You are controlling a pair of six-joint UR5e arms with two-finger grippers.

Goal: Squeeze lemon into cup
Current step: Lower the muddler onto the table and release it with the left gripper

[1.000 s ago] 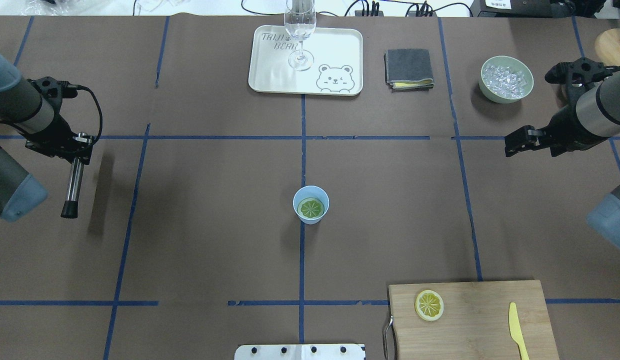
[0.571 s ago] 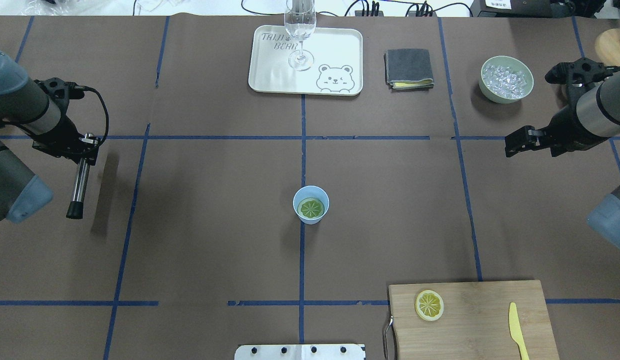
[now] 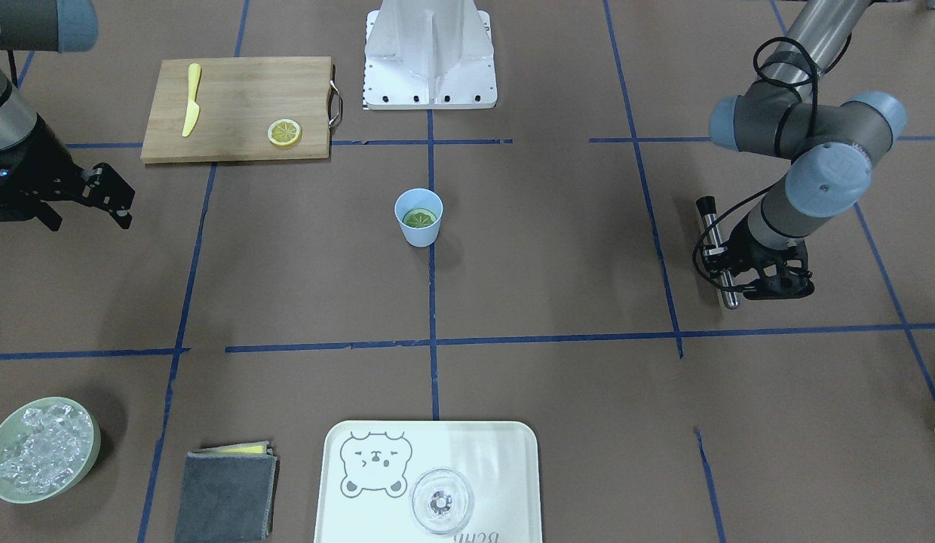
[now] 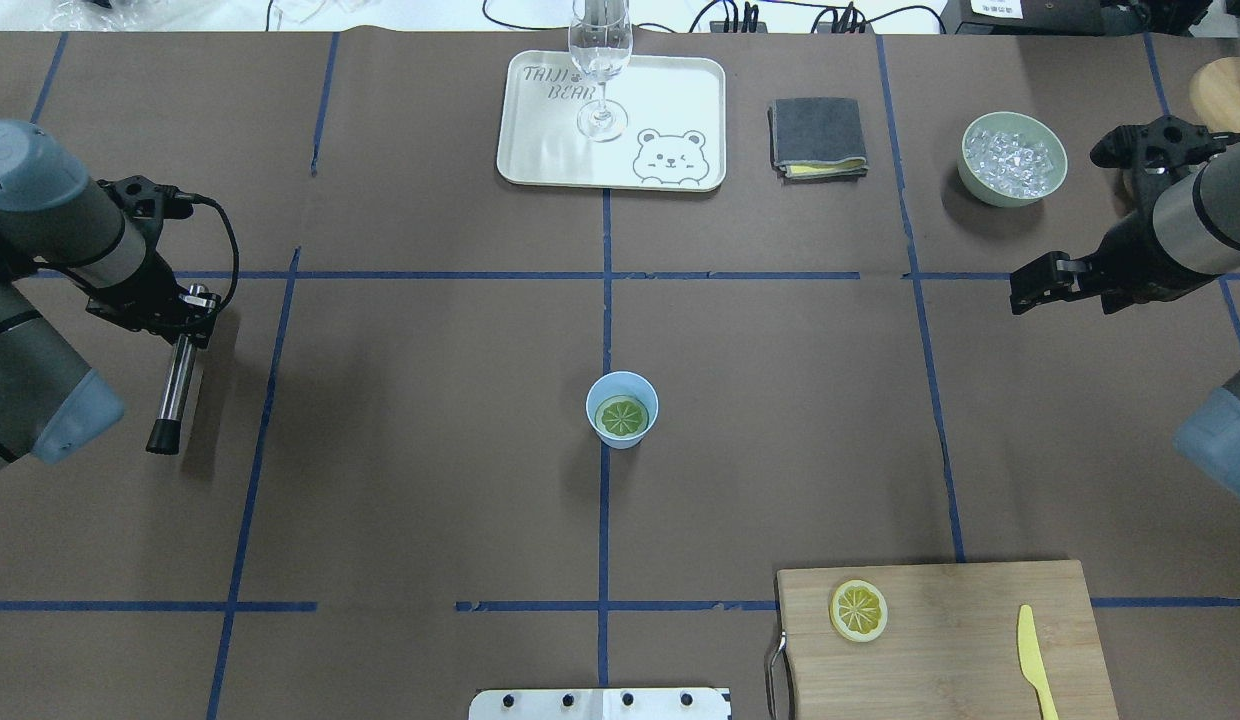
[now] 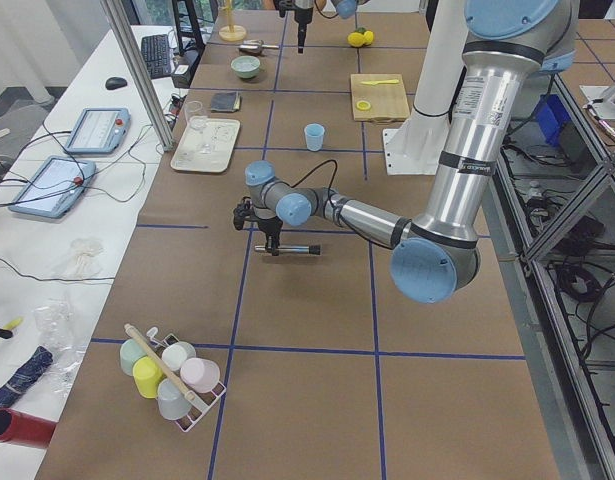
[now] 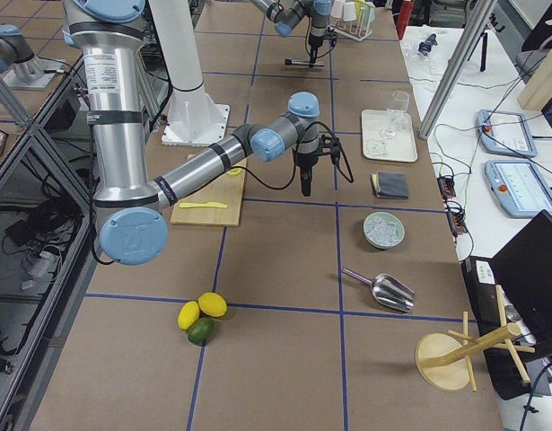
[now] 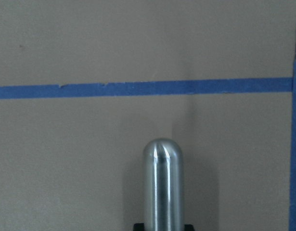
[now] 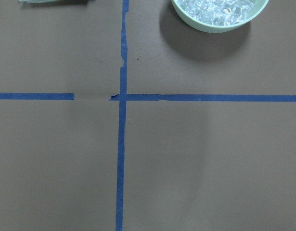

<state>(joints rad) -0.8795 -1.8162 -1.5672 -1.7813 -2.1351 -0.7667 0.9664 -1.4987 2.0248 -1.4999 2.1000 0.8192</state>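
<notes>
The light-blue cup stands at the table's middle, also in the front view. A lemon slice lies flat inside it. A second, like slice lies on the wooden cutting board. My left gripper is far left of the cup, shut on a metal rod with a black tip, which lies level above the table and shows in the left wrist view. My right gripper hangs open and empty far right of the cup.
A white bear tray with a stemmed glass sits at the far middle. A grey folded cloth and a green bowl of ice are to its right. A yellow plastic knife lies on the board.
My left arm has moved right and a little toward the near edge, carrying the rod with it. The right arm, cup and slices have not moved.
</notes>
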